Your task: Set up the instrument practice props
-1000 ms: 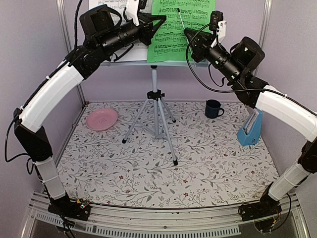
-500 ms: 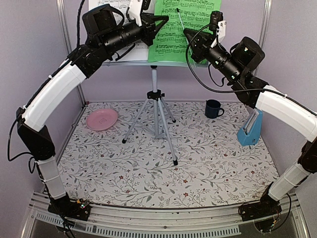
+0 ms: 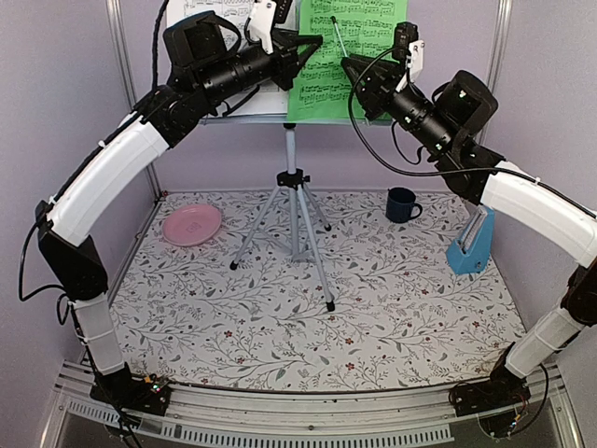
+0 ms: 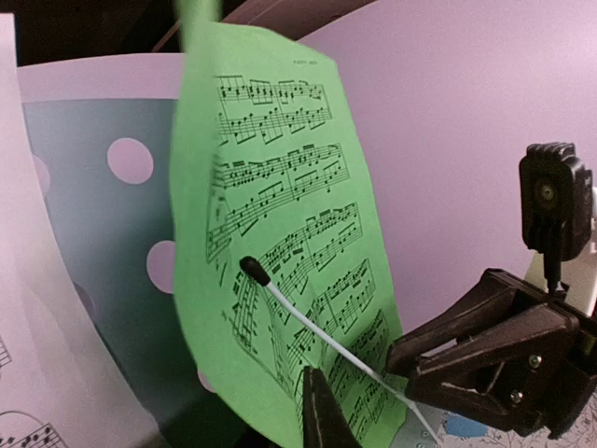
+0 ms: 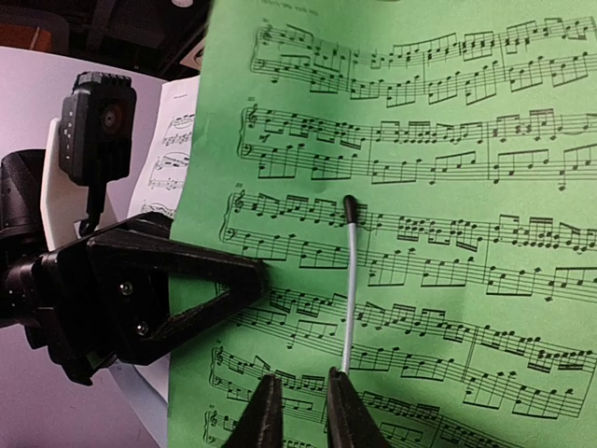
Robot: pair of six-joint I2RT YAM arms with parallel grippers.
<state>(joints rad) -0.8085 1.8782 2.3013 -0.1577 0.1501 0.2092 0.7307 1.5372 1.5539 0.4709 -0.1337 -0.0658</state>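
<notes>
High on the music stand [image 3: 291,154], the green page [image 3: 359,56] is propped against the perforated desk, and the white page [image 3: 215,9] is set beside it toward the stand's left. The green page's left edge is being let go by the left tool [image 3: 311,49]. A thin white rod [image 5: 350,280] with a black tip is between the right tool's opening fingers in front of the green page. Right of the stand's tripod, the blue metronome [image 3: 469,245] is stood on the table [image 3: 280,317].

Lilac walls [image 3: 56,93] enclose a floral-patterned tabletop [image 3: 392,308], evenly lit
</notes>
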